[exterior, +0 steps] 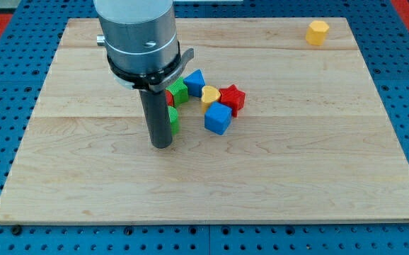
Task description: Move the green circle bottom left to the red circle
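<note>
My tip (161,144) rests on the board at centre left, just left of a green block (173,120) that is mostly hidden behind the rod; its shape is unclear. Above it a red block (169,96) shows only as a sliver behind the rod, next to another green block (180,92). To the right lie a blue block (194,81), a yellow heart (211,95), a red star-like block (232,98) and a blue cube (217,119), all clustered close together.
A yellow block (318,32) sits alone near the top right corner of the wooden board (296,177). The arm's grey cylinder (137,35) hides part of the board's top left.
</note>
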You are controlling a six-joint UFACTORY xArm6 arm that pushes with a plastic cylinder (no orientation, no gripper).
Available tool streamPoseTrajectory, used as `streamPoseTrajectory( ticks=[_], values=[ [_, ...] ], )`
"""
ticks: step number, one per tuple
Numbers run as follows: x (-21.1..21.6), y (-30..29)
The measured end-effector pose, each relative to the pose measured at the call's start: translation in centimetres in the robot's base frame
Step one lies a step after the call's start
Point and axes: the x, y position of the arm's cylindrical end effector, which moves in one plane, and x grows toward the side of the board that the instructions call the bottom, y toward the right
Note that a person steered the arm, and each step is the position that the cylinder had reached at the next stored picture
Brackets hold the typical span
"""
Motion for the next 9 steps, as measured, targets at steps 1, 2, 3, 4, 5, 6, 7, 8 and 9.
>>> streamPoseTrajectory(
  ticks=[1, 2, 3, 4, 5, 6, 7, 8, 9],
  values=[
    [0.4, 4.0],
    [-1.6, 5.0],
    [-3.8, 1.3],
    [-5.9, -2.7],
    [-5.9, -2.9],
    [-6.7, -4.9],
    [-7.1, -11.7],
    [-7.1, -14.4],
    [-7.1, -11.6]
  ],
)
